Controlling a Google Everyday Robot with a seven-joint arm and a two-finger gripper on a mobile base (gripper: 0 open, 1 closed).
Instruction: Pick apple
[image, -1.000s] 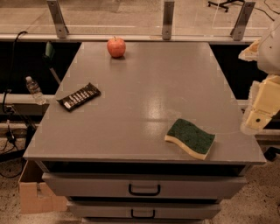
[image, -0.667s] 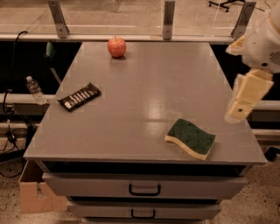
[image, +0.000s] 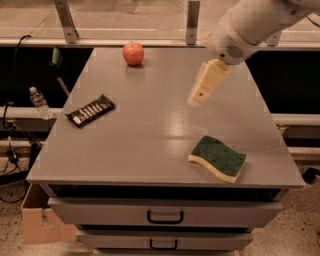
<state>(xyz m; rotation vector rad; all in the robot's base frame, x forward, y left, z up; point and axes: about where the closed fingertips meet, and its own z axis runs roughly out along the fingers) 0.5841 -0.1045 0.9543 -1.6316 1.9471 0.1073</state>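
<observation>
The apple (image: 133, 53) is small, round and red-orange and sits left of centre on the grey table top (image: 150, 125), near the back edge. My gripper (image: 197, 97) hangs over the middle right of the table on a cream arm that comes in from the upper right. It is to the right of the apple and nearer to me, well apart from it, with nothing seen in it.
A dark snack bar (image: 90, 110) lies on the left of the table. A green and yellow sponge (image: 218, 158) lies near the front right. A water bottle (image: 39, 102) and a cardboard box (image: 37, 220) stand left of the cabinet. Drawers sit below the table top.
The arm has swung in from the right edge of the table toward its middle and toward the back, bringing the gripper closer to the apple. The things on the table have not moved.
</observation>
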